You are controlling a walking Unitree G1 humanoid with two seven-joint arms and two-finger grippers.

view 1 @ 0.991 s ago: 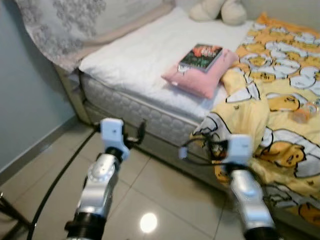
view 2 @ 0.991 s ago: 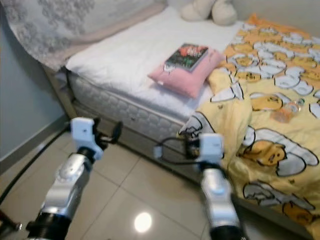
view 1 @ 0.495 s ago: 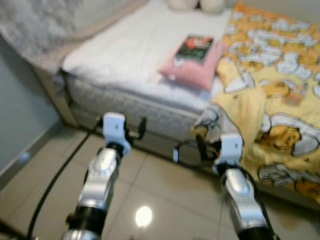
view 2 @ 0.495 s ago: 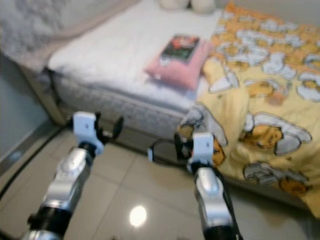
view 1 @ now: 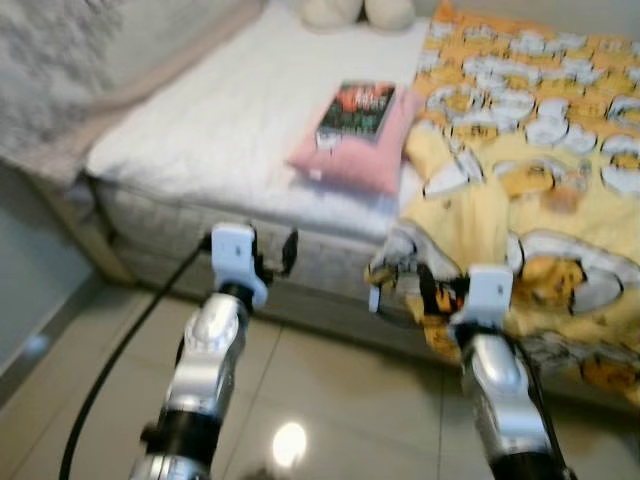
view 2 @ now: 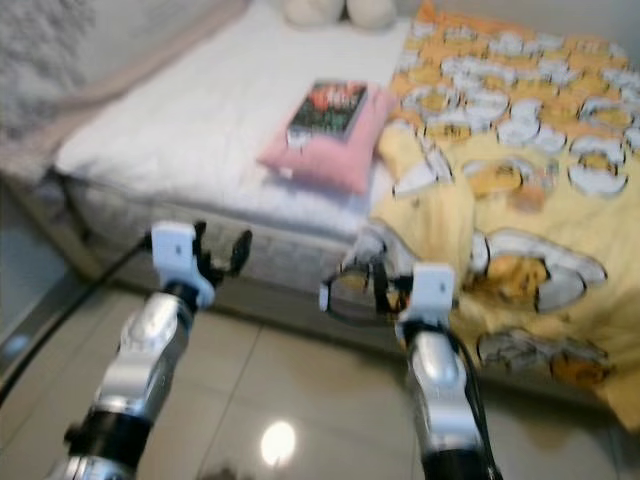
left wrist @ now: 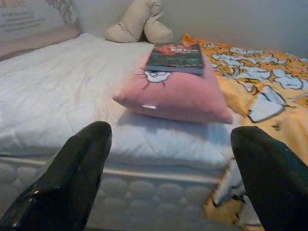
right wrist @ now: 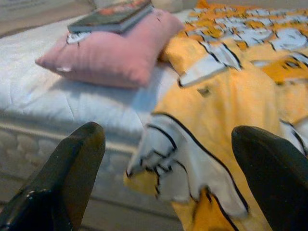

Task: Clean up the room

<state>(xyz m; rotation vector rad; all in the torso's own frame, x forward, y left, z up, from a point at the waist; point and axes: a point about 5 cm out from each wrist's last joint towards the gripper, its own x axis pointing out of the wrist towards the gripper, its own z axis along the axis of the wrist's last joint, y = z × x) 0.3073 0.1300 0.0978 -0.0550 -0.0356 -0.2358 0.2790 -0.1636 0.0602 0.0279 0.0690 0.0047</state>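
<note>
A bed [view 1: 200, 130] with a white mattress cover stands before the robot, its long side edge facing the tiled floor [view 1: 330, 400]. A pink pillow [view 1: 350, 150] lies on the bed near that side edge, about midway along it. A dark book [view 1: 357, 108] rests flat on top of the pillow. Just beside the pillow, on the robot's right, a yellow blanket [view 1: 530, 150] printed with white and orange cartoon figures covers the rest of the bed, and one fold of it hangs down over the side edge toward the floor. A small clear item lies on the blanket further right; it is too blurred to tell what it is. At the far edge of the bed, against the wall, sits a beige plush toy [left wrist: 139, 21]. A patterned grey curtain [view 1: 50, 70] hangs at the far left corner of the bed.

Both arms reach forward over the floor, short of the bed. The left pincer [view 1: 275, 255] is held in front of the mattress side, below the pillow; its black fingers [left wrist: 72, 178] are spread wide and released, grasping nothing. The right pincer [view 1: 400, 285] is held in front of the hanging fold of blanket, its fingers [right wrist: 67, 173] likewise spread apart and empty. A black cable [view 1: 120, 350] hangs from the left gripper beside the left arm.
</note>
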